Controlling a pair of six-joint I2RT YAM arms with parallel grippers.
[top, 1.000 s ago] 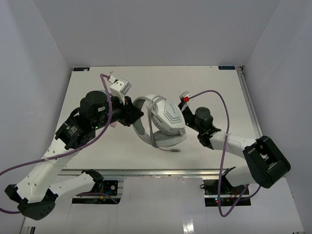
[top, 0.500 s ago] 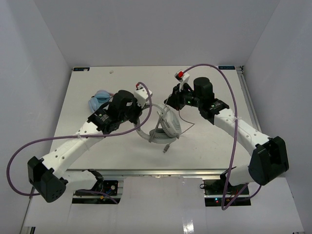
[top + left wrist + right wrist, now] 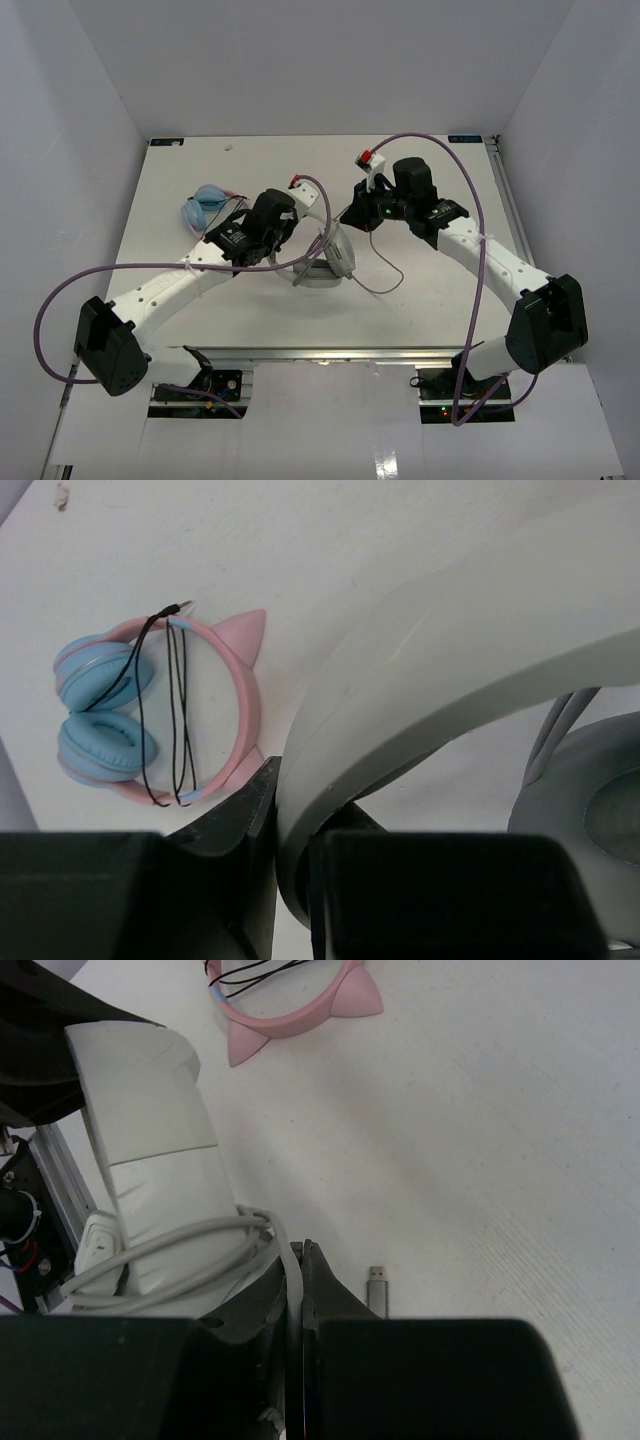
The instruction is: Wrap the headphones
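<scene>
The headphones (image 3: 330,258) sit near the middle of the table (image 3: 440,170), held up between your two arms, with the pink-and-blue headset (image 3: 150,720) lying well apart on the left. Several turns of the grey cable (image 3: 190,1255) already lie around the white headband (image 3: 420,680), so you look to be mid-wrap, with a slack loop hanging in the air toward the right arm. Your left gripper (image 3: 300,825) is clamped on the headband, fingers on either side of the arch, and a grey ear cup (image 3: 590,800) hangs just beside it. Your right gripper (image 3: 300,1260) has its fingers pressed together just beside the wound turns. The cable runs into them, so it appears to be pinching the cable, though the exact contact is hard to see. The plug (image 3: 377,1287) is up in the air just beyond the right fingertips. To do this step well, use the left arm as a steady anchor and let the right arm do the travelling. Carry the cable around the headband in a wide enough arc to clear the ear cup, with light tension so each new turn lies beside the last instead of sliding off. Watch the slack loop, since it could snag on the ear cup or drag the plug.
</scene>
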